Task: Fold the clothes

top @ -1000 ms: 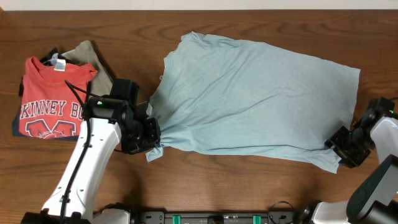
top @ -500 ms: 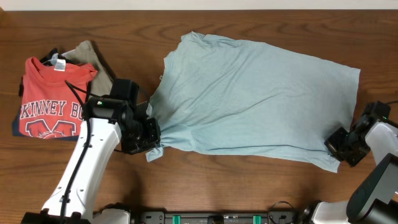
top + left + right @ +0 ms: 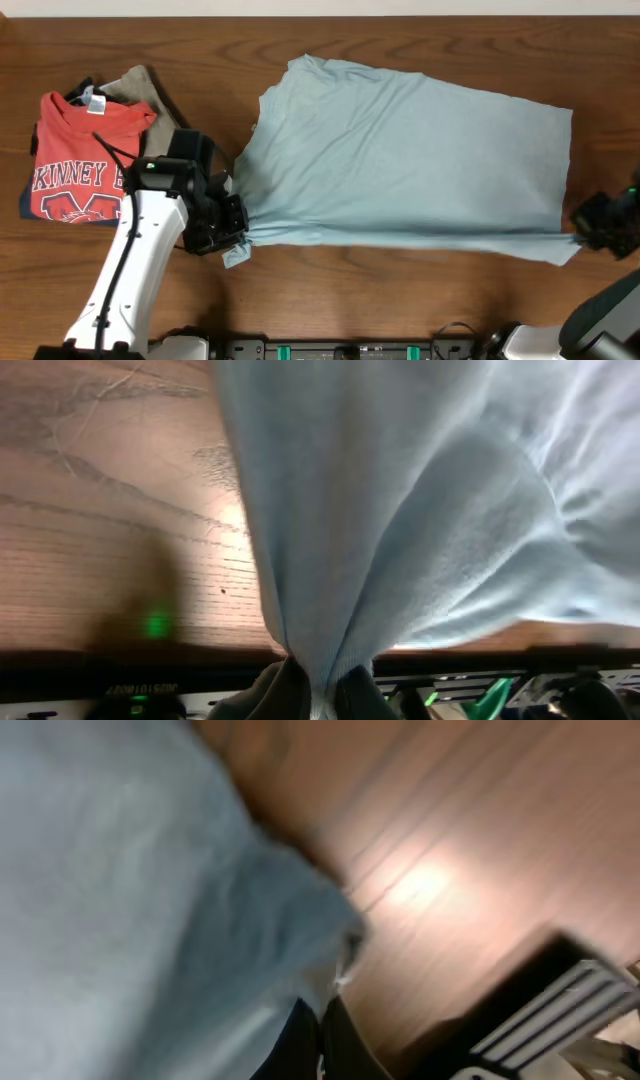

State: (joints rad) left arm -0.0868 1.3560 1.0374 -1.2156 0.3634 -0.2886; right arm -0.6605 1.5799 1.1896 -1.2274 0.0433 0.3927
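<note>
A light blue T-shirt (image 3: 400, 160) lies spread across the middle of the wooden table. My left gripper (image 3: 238, 238) is shut on its front left corner. In the left wrist view the cloth (image 3: 400, 490) bunches into a pinch between the jaws of that gripper (image 3: 320, 695). My right gripper (image 3: 582, 232) is shut on the front right corner at the table's right edge. In the blurred right wrist view, the fabric (image 3: 130, 900) runs down to the closed right gripper (image 3: 322, 1030). The shirt's front edge runs straight and taut between the two grippers.
A folded pile sits at the far left: a red shirt with white lettering (image 3: 85, 160) on top, a tan garment (image 3: 150, 92) behind it, and a dark blue edge below. A black rail (image 3: 350, 350) runs along the table's front edge.
The right gripper has shut on the shirt's front right corner and pulled it right. The left gripper has shifted slightly left with its corner. The front edge has drawn taut.
</note>
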